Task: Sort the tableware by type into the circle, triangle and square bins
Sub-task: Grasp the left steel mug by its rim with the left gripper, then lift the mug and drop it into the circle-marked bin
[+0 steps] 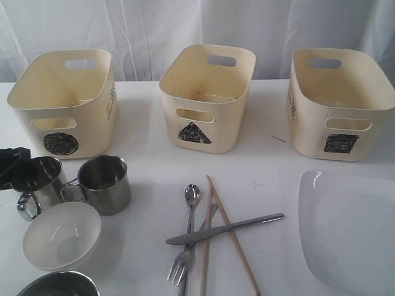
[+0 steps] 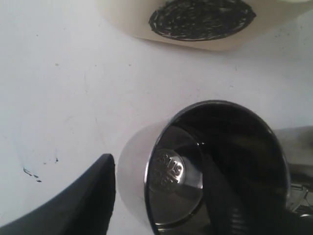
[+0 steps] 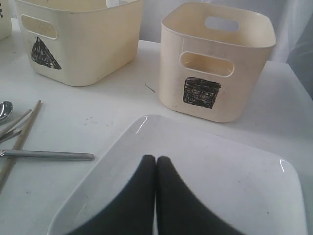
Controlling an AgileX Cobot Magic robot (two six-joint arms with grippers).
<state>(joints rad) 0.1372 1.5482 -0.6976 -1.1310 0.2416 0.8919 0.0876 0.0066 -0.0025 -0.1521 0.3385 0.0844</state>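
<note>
My left gripper (image 1: 13,161) (image 2: 159,169) is open astride the wall of the left steel mug (image 1: 38,180) (image 2: 131,171): one finger outside, a dark shape inside that looks like the other. The mug stands on the table before the circle bin (image 1: 62,102) (image 2: 195,19), with the second mug (image 1: 105,183) beside it. My right gripper (image 3: 156,159) hangs shut and empty over the white square plate (image 3: 220,171) (image 1: 349,231), out of the exterior view. The triangle bin (image 1: 207,92) and square bin (image 1: 339,102) (image 3: 215,68) stand behind.
A white bowl (image 1: 62,235) and a steel bowl (image 1: 58,285) lie at the front left. Spoon (image 1: 192,196), fork (image 1: 183,262), knife (image 1: 225,229) and chopsticks (image 1: 231,231) lie crossed in the middle. All three bins look empty.
</note>
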